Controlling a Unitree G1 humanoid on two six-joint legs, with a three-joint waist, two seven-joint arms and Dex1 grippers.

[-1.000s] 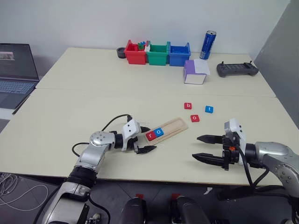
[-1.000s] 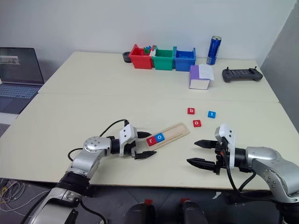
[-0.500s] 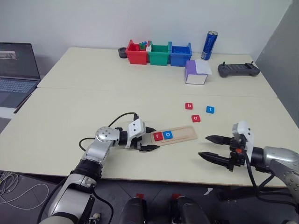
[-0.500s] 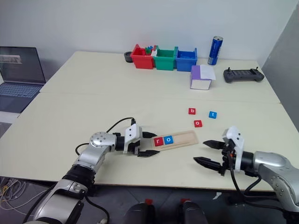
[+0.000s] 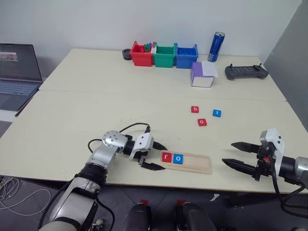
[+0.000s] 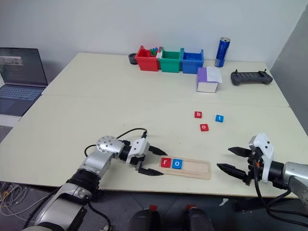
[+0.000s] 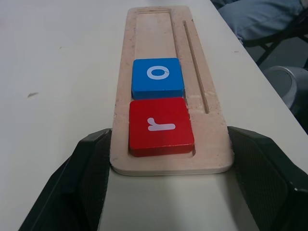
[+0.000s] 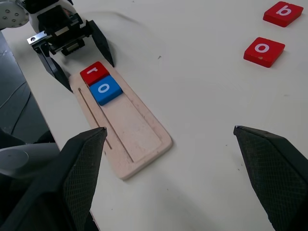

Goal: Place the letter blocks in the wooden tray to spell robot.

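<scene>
The wooden tray (image 5: 197, 164) lies along the table's front edge, with a red "r" block (image 5: 166, 157) and a blue "o" block (image 5: 178, 158) side by side in its groove at the left end. My left gripper (image 5: 161, 158) is shut on that left end, one finger (image 7: 91, 168) on each long side. Three loose blocks lie farther back on the right: a red "b" (image 5: 195, 109), a blue "t" (image 5: 216, 113) and a red "o" (image 5: 202, 122). At the front right, my right gripper (image 5: 228, 153) stands open and empty, apart from the tray.
Red (image 5: 140, 54), green (image 5: 163, 54) and blue (image 5: 185, 54) bins line the far edge beside a blue can (image 5: 215, 46). A purple-and-white box (image 5: 201, 74) and a black controller (image 5: 245, 71) sit at the back right. A laptop (image 5: 17, 72) stands at the far left.
My left gripper has shut on the tray's end, and the tray has swung from a slant to lie along the front edge, nearer me. My right gripper has drawn away to the right, still open.
</scene>
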